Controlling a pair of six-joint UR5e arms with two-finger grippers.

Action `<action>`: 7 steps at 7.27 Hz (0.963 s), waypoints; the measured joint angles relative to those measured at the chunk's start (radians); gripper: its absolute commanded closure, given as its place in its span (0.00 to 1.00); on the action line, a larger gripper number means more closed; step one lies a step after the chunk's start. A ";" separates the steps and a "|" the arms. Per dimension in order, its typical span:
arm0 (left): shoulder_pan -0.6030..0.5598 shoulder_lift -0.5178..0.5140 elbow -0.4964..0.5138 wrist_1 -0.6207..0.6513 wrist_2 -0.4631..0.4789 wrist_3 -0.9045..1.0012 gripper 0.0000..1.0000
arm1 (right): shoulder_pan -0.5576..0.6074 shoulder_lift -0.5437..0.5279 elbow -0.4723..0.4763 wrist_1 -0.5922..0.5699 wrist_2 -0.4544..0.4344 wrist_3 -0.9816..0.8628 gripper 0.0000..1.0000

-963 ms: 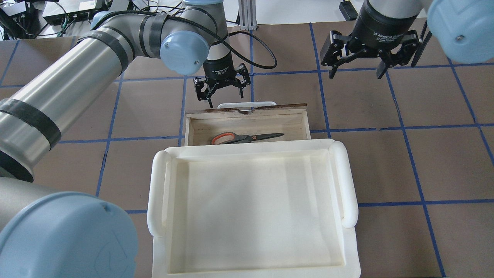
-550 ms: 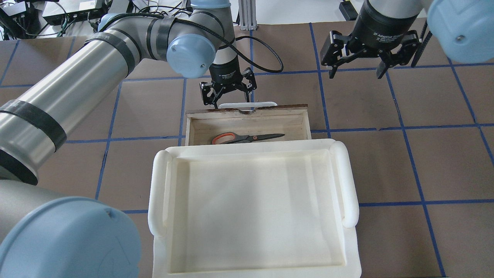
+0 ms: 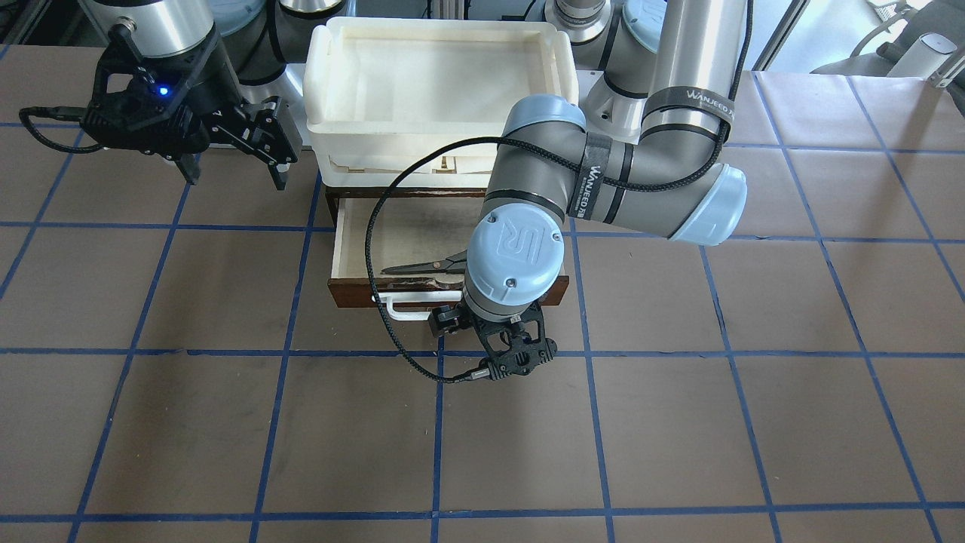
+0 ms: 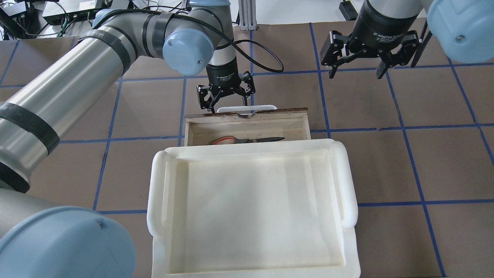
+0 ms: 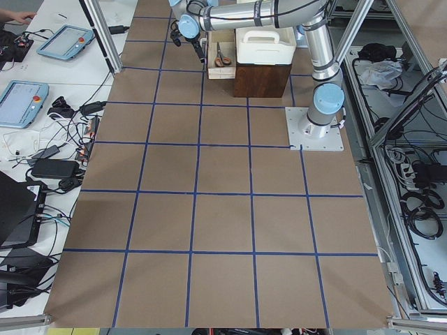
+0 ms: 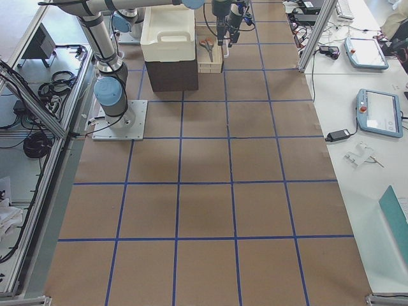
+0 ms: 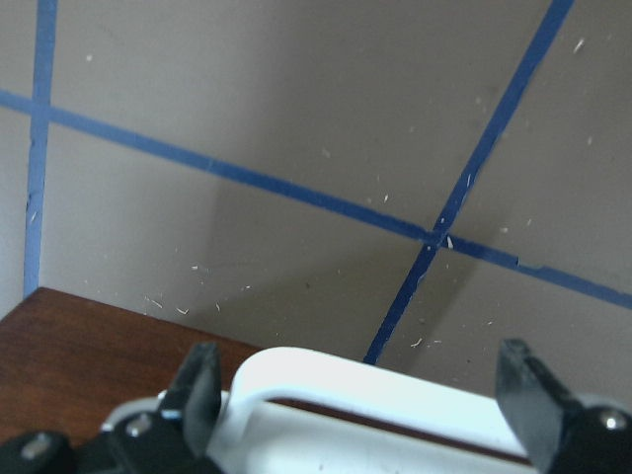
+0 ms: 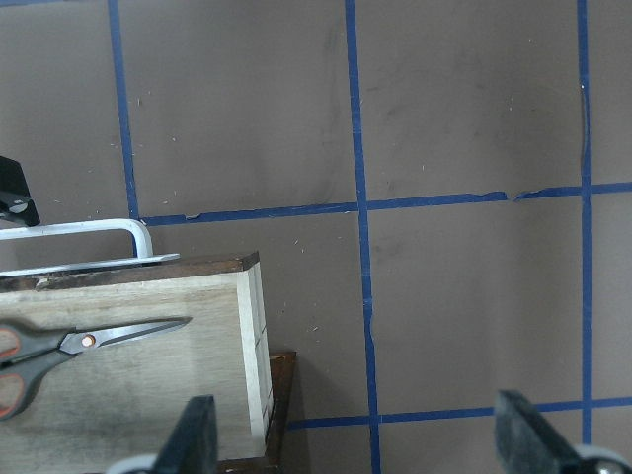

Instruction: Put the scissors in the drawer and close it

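The scissors point(image 4: 247, 139) lie in the open drawer point(image 4: 247, 115), half under the tray's edge; they also show in the front view point(image 3: 422, 265) and the right wrist view point(image 8: 79, 344). The drawer has a dark brown front point(image 3: 354, 291) and a white bar handle point(image 4: 266, 106). My left gripper point(image 4: 227, 102) is open and low at the handle's outer side. In the left wrist view point(image 7: 365, 395) the handle point(image 7: 375, 380) runs between its fingers. I cannot tell if it touches. My right gripper point(image 4: 357, 68) is open and empty, raised to the drawer's far right.
A cream-white plastic tray point(image 4: 347, 181) sits on top of the cabinet over the drawer's rear part, also in the front view point(image 3: 324, 60). Brown table surface with blue tape lines point(image 4: 401, 127) surrounds it. The left arm's black cable point(image 3: 373, 249) loops over the drawer.
My left gripper has come in to the drawer handle. The drawer has slid a little way in, so the scissors now sit partly under the tray's edge. The right arm has not moved.
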 measured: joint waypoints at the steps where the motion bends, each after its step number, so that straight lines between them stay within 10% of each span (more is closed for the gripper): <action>1: 0.000 0.002 0.000 -0.018 0.000 0.000 0.00 | 0.000 0.001 0.000 0.000 0.000 0.001 0.00; 7: -0.005 0.016 -0.005 -0.154 -0.010 -0.003 0.00 | 0.000 0.001 0.000 0.000 0.001 0.000 0.00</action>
